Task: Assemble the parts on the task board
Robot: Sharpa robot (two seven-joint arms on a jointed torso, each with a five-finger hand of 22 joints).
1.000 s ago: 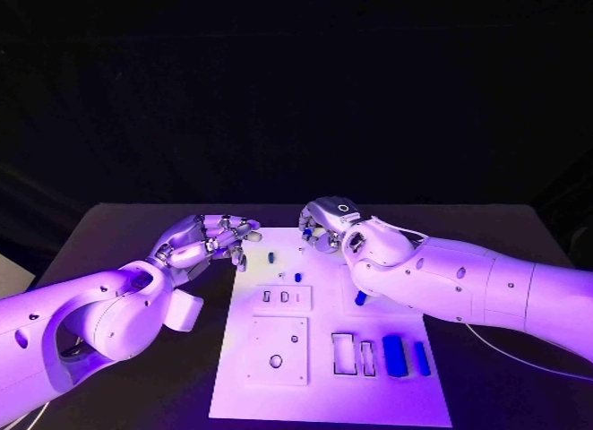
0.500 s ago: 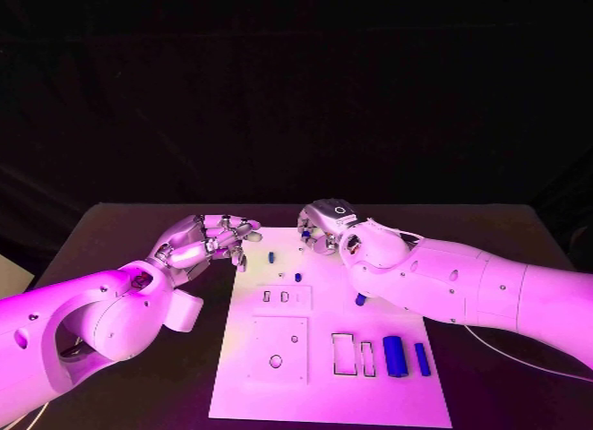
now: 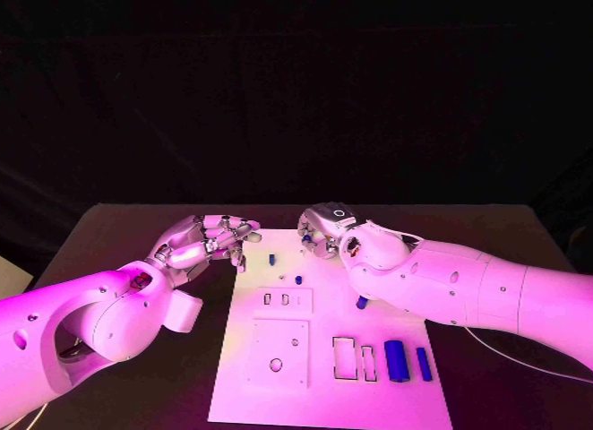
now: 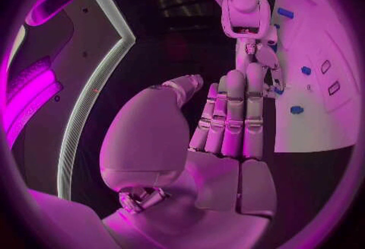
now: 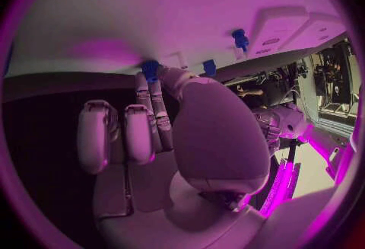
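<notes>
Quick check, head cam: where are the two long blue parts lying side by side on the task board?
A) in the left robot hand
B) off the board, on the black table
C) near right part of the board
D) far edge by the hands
C: the two long blue parts lie side by side on the near right of the task board, right of the rectangular slots.

My left arm [image 3: 83, 318] is a fat, smooth white shell, dotted with small round screw holes, and a boxy white block juts out near the wrist. My left hand [image 3: 206, 240] is silver metal, its fingers [image 4: 236, 115] built of ribbed, stacked segments with paler rounded pads. My right arm [image 3: 484, 291] wears the same glossy white casing with recessed screw points, and a thin cable trails beneath it. My right hand [image 3: 328, 228] is silver too, with a small ring mark on its back.
</notes>
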